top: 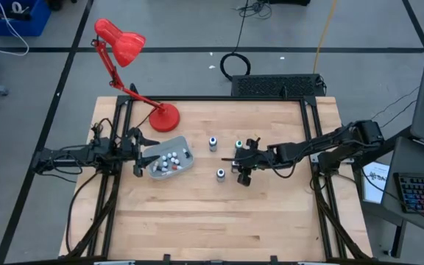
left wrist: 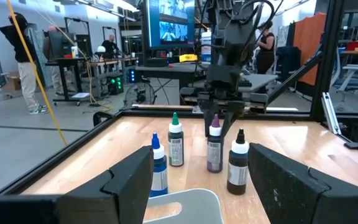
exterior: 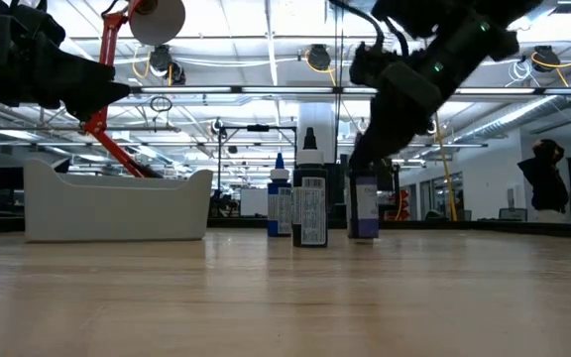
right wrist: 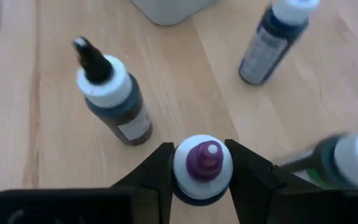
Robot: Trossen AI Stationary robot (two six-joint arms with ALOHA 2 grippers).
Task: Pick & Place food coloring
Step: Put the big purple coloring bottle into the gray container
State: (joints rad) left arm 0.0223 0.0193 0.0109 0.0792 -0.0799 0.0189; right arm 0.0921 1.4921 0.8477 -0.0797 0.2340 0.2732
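Item: small purple-bodied food coloring bottle with white collar and purple tip (right wrist: 202, 163), standing upright on the pale wooden surface (top: 219, 221), long axis vertical. Right end effector (right wrist: 202, 168) was directly above it, one finger on each side of the cap, grasping or about to. Grey translucent rectangular tray (top: 169, 158) lay well apart, toward the left end effector (top: 140, 157), which waited spread open beside it.
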